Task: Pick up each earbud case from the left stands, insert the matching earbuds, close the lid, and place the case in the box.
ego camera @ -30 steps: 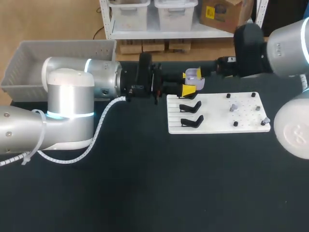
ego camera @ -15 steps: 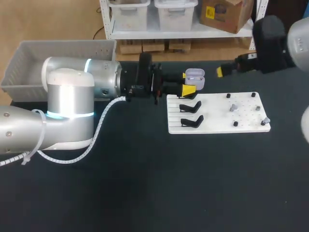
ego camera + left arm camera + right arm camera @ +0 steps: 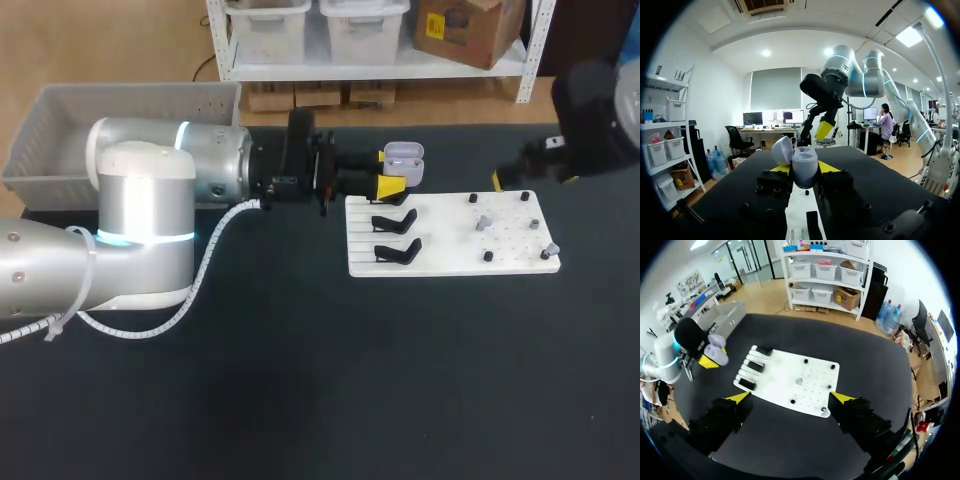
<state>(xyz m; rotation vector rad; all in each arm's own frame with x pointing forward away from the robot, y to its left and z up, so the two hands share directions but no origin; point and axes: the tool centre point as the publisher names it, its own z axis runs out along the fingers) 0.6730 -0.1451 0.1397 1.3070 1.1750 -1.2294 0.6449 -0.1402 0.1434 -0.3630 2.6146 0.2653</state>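
My left gripper [image 3: 393, 172] is held level at the white board's [image 3: 450, 245] back left corner, shut on a pale lilac earbud case [image 3: 404, 155] with its lid up. In the left wrist view the case [image 3: 804, 166] stands upright between the yellow fingertips [image 3: 827, 166], its lid [image 3: 781, 150] tipped back. Small grey earbuds [image 3: 484, 221] sit on pegs on the board's right half. My right gripper [image 3: 503, 179] hangs open above the board's back right part. In its wrist view the right gripper [image 3: 790, 398] is wide open and empty high over the board [image 3: 785, 385].
Two bare black stands [image 3: 394, 221] lie on the board's left half, with a third under my left gripper. A grey box [image 3: 60, 130] stands at the table's back left. My right gripper [image 3: 823, 130] hangs ahead of the case in the left wrist view.
My right arm has drawn away from the case and swung to the right, ending over the board's right side. The left arm and the case have not moved.
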